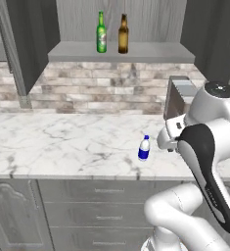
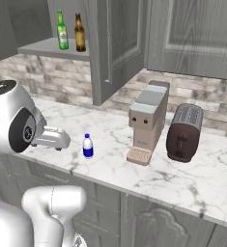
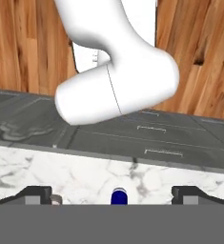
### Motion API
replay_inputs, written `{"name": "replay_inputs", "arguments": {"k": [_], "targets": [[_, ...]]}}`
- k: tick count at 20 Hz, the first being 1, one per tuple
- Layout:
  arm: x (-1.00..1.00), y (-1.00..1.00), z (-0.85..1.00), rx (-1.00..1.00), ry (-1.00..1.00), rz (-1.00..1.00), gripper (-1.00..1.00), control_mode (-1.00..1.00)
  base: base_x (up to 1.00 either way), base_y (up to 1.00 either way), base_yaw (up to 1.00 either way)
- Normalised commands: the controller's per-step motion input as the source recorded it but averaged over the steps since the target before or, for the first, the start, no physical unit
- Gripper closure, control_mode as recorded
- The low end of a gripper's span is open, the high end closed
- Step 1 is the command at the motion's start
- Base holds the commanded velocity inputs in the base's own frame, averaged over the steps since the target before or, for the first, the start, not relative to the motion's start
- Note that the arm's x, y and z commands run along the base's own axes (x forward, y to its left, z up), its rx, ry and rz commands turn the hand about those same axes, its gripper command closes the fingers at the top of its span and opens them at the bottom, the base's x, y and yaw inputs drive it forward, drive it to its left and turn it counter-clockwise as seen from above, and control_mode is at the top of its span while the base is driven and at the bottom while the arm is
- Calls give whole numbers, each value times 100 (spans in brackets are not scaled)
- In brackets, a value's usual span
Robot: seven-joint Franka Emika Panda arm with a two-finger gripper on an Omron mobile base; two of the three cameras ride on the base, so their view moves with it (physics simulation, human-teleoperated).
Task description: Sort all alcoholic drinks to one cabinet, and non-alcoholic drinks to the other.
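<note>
A green bottle [image 1: 101, 33] with a pale label and an amber-brown bottle [image 1: 123, 35] stand side by side on the open cabinet's shelf [image 1: 150, 51]; the right base view shows the same green bottle [image 2: 62, 31] and amber bottle [image 2: 79, 34]. The white bottle with blue label [image 1: 144, 148] stands upright on the marble counter near its front edge [image 2: 88, 146]. In the hand view my gripper [image 3: 113, 193] is open, its fingertips [image 3: 37, 194] far apart, with the bottle's blue label [image 3: 118, 196] midway between them. The red soda can is out of view.
A coffee machine [image 2: 146, 120] and a dark toaster [image 2: 184, 132] stand on the counter [image 2: 110, 166] to the right of the bottle. The cabinet's open door [image 2: 117, 48] hangs above them. Drawers [image 1: 97, 201] run below the counter edge.
</note>
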Motion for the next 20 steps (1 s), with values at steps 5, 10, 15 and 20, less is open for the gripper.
{"name": "replay_inputs", "arguments": {"k": [5, 10, 15, 20], "targets": [[0, 0, 0, 0, 0, 0, -100, 100, 36, 1, -12], [24, 10, -53, 0, 0, -1, -100, -100, 4, 1, -1], [57, 12, -67, 0, 0, 0, -100, -100, 0, 0, 0], [30, -3, -37, 0, 0, 0, -100, -100, 0, 0, 0]]}}
